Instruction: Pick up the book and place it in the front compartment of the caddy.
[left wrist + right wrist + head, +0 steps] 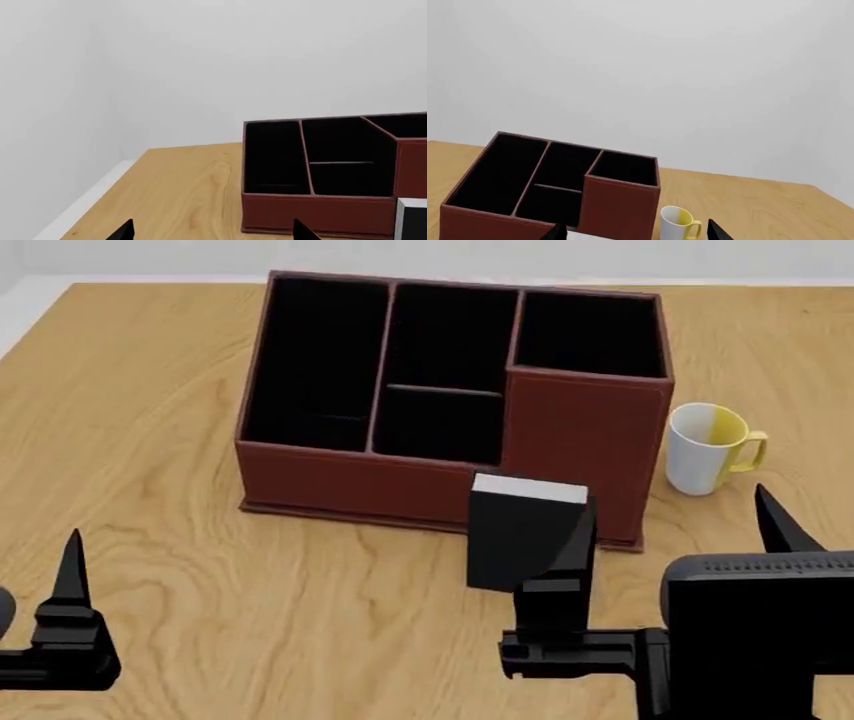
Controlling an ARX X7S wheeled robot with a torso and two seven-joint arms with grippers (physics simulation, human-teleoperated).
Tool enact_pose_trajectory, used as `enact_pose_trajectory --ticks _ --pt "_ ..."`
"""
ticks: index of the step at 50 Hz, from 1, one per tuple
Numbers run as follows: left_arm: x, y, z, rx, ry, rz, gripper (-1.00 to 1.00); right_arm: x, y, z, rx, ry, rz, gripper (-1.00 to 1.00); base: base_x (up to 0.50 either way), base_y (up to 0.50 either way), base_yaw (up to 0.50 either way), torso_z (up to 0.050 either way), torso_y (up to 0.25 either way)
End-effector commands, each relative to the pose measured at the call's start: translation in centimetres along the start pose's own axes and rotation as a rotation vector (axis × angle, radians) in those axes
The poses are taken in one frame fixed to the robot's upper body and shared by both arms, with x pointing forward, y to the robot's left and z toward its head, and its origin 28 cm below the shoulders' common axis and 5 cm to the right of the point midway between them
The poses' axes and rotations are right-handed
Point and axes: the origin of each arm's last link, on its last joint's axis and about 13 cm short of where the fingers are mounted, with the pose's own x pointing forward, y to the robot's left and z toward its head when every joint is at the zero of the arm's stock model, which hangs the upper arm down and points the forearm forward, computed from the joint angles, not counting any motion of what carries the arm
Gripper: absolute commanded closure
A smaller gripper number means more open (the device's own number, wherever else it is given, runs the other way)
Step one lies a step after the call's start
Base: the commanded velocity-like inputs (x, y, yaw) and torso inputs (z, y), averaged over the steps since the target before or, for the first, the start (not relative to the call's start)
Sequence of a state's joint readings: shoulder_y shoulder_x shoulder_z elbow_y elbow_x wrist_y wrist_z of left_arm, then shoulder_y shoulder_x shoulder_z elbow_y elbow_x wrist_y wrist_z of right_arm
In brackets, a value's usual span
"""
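Note:
The reddish-brown caddy [400, 480] with black compartments stands mid-table; it also shows in the left wrist view [313, 210] and the right wrist view [617, 205]. The black book [523, 540] stands upright against the caddy's front wall, white page edge up. My right gripper [675, 502] is open and empty just in front of it, its left finger [577, 545] at the book's right edge; in the right wrist view the book's white top [587, 237] lies between the fingertips. My left gripper [213, 232] is open and empty over bare table left of the caddy. The book's edge shows in that view [412, 220].
A white-and-yellow mug [707, 448] stands right of the caddy, also in the right wrist view [679, 223]. The wooden table [160, 440] ends at a white wall behind and a table edge [87, 195] on the left.

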State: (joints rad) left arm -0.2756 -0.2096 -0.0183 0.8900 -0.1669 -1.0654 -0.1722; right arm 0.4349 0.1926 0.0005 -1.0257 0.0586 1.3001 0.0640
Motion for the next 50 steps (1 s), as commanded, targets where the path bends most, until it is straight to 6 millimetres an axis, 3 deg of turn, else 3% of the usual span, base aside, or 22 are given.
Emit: enact_pose_trajectory --ticks 1,50 --pt "0.0 0.0 0.0 0.0 -0.002 -0.001 -1.0 0.1 -0.1 -0.1 0.0 0.002 -0.008 -1.0 0.5 0.0 0.0 0.0 0.0" --pt "-0.4 0.1 1.1 0.006 -0.041 0.003 -1.0 -0.6 -0.8 1.5 -0.026 -0.049 -0.039 -1.0 0.5 0.0 0.0 0.0 0.001"
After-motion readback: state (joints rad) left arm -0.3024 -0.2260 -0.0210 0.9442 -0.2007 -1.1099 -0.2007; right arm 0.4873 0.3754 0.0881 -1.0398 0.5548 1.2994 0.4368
